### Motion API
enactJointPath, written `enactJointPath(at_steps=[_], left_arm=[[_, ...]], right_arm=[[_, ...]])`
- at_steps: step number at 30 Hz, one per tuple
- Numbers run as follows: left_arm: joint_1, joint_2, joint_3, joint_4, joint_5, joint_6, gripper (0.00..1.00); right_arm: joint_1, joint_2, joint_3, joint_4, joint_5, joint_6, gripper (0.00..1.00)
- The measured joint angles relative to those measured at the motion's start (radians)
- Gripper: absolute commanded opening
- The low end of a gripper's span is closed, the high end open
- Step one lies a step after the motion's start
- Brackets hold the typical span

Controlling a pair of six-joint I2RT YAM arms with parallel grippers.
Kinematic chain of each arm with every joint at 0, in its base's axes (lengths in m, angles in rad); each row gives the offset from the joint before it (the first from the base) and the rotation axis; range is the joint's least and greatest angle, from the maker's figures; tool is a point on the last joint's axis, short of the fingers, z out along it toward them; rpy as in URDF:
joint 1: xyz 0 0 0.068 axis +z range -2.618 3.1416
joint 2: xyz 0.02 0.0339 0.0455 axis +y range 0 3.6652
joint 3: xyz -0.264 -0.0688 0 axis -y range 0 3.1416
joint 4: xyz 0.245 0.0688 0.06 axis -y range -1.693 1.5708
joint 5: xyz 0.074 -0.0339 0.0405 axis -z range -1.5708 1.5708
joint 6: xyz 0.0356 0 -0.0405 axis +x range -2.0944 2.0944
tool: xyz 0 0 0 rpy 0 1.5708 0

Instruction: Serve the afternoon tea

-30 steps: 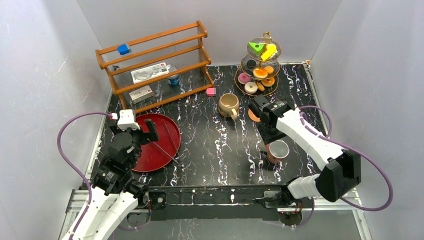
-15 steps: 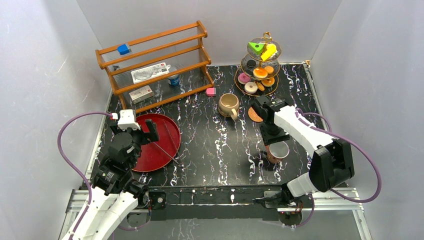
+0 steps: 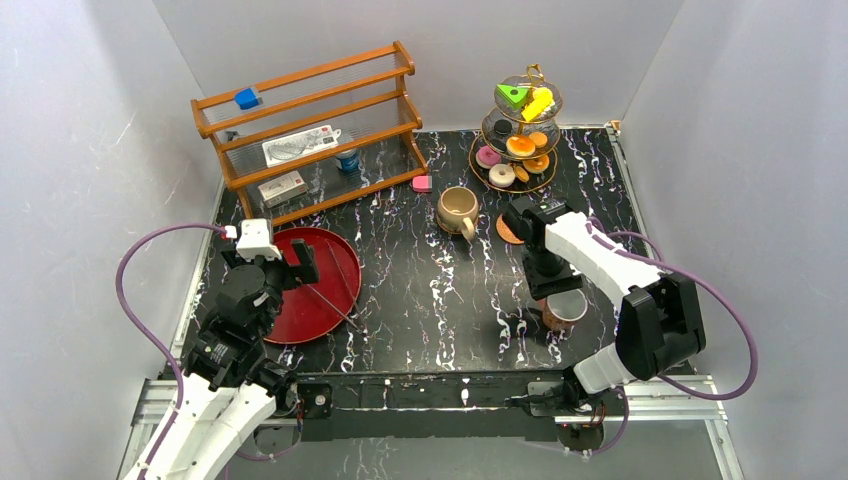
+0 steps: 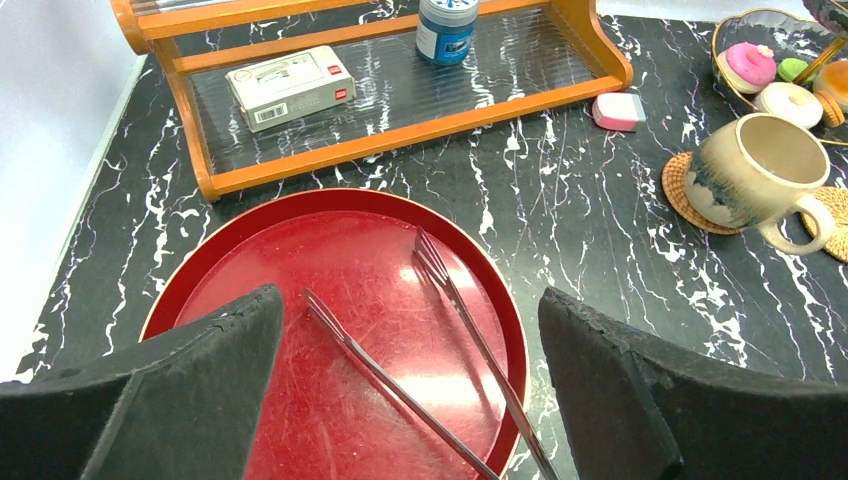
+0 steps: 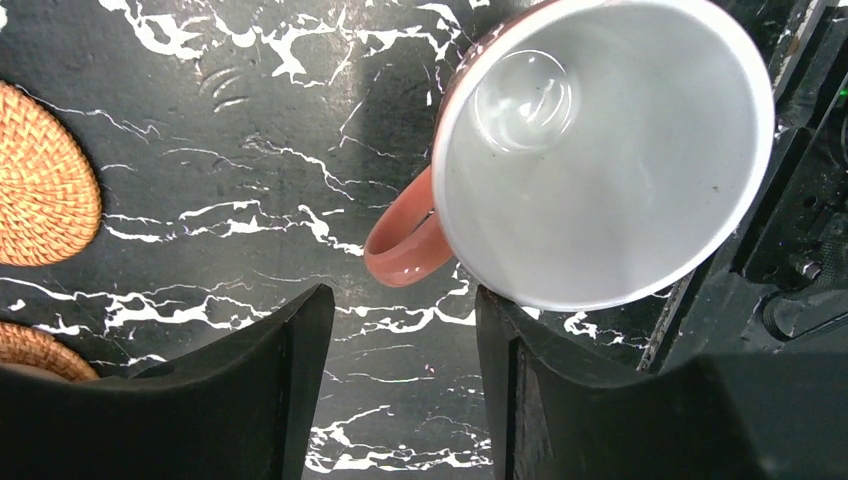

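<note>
Over on the left, the left hand (image 4: 410,390) hangs wide open and empty above the round red lacquer tray (image 4: 330,195), where the slim metal forks (image 4: 470,330) lie unused. Behind it stands the orange wooden shelf rack (image 4: 400,140) with a white printed box (image 4: 290,85) and a blue can (image 4: 446,25), and a small pink block (image 4: 618,110) lies just off its end.

At mid-table, the speckled beige mug (image 3: 458,208) already sits on a round woven coaster (image 4: 680,185), while a second woven coaster (image 5: 45,180) beside it is bare. The toy pastries are all on the gold wire tiered stand (image 3: 520,130), so serving looks barely begun.

On the right, the right hand (image 5: 395,370) is parted and holding nothing, poised over the handle of the pinkish-brown cup (image 5: 600,150) near the front edge. The mug crowds that bare coaster.
</note>
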Motion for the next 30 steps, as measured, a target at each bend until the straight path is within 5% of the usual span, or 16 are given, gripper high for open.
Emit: enactJointPath(at_steps=[9,30], left_arm=[[0.0,0.0,0.0,0.0,0.01,0.0,0.96],[0.0,0.018,0.0,0.001,0.011,0.0,0.95]], right_arm=[[-0.01,-0.001,0.0,-0.008,0.056,0.039,0.71],[-0.065,0.051,-0.019,-0.019,0.035,0.061,0.6]])
